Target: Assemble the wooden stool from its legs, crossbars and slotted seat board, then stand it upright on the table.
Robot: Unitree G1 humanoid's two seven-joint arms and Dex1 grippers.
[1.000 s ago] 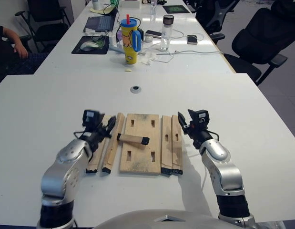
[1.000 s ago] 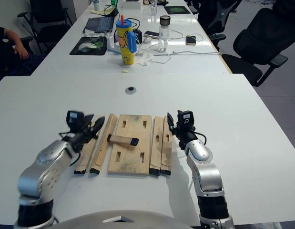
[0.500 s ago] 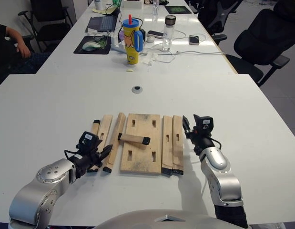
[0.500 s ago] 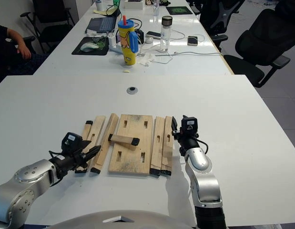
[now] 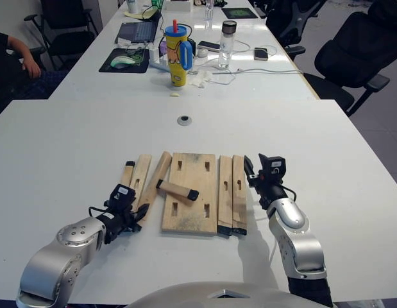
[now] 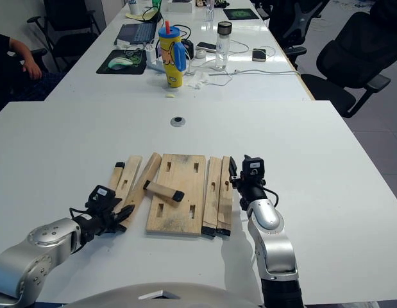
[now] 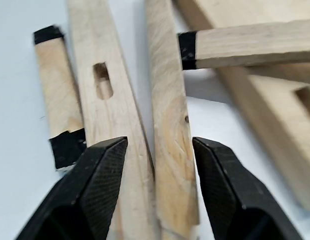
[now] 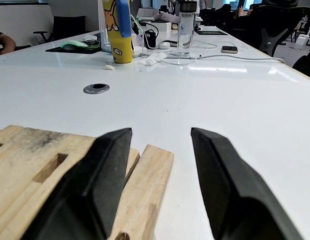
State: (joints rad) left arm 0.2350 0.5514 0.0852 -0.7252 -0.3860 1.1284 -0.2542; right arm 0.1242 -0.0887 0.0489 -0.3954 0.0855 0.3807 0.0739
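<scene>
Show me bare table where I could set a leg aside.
Free: the strip between the cable hole and the seat board; the wide table right of the right gripper; the stretch left of the leftmost short crossbar. Crowded: both sides of the board, where legs lie packed and the left gripper sits open over the left pair.

The right gripper [image 8: 160, 133] holds its two black fingers [image 8: 110, 180] spread wide over the white table [image 8: 255, 100]; in the gap shows the end of a pale wooden leg [image 8: 147, 185], just beside a weathered slotted seat board [image 8: 29, 150]; farther off stand a round grey grommet [image 8: 96, 88], a tall yellow cup with a blue handle [image 8: 118, 40] and a clear plastic bottle [image 8: 186, 30].
</scene>
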